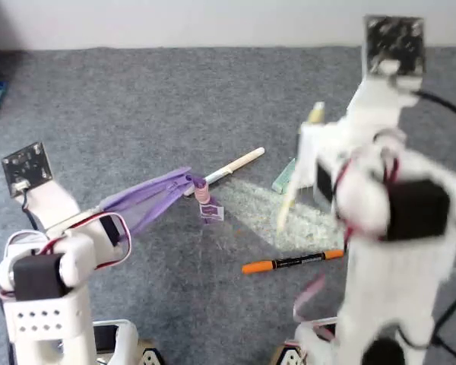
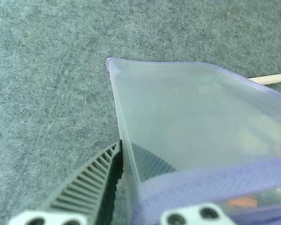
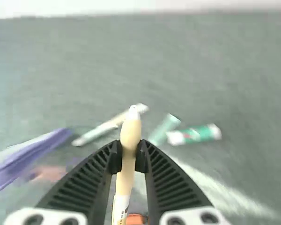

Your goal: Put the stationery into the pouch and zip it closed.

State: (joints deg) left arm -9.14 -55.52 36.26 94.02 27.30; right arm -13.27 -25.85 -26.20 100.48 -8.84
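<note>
Fingers [image 2: 86, 194] of the left gripper [image 2: 129, 173] are clamped on the near-left edge of the purple-trimmed mesh pouch [image 2: 187, 126]. They hold that end raised over the grey felt-covered table [image 1: 137, 99], at left-centre. A pink item lies at the pouch's far end. Just right of it a cream pen [image 1: 239, 163] lies flat, then a green tube [image 1: 284, 176]. Nearer, an orange marker [image 1: 292, 263] rests on the felt. At the right, the right gripper [image 3: 128, 157] is pinched tight around a second cream pen [image 3: 130, 126], held above the table.
</note>
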